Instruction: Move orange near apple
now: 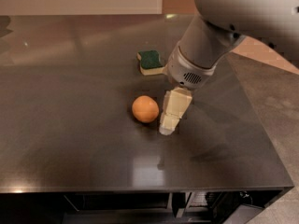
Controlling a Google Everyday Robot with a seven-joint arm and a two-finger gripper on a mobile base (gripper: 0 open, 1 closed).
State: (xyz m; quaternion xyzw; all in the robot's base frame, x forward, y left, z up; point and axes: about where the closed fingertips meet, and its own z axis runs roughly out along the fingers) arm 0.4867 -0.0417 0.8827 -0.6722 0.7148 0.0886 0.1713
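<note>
The orange (145,108) is a smooth round orange-yellow fruit resting on the dark table (70,125) near its middle. My gripper (170,120) hangs from the grey arm (205,50) and points down, just to the right of the orange, with a small gap between them. Its cream fingers reach close to the table top. The apple is hidden behind the arm's wrist.
A green and yellow sponge (151,61) lies on the table behind the orange, next to the arm. The table's right edge (266,139) drops to a grey floor. The front edge runs along the bottom of the view.
</note>
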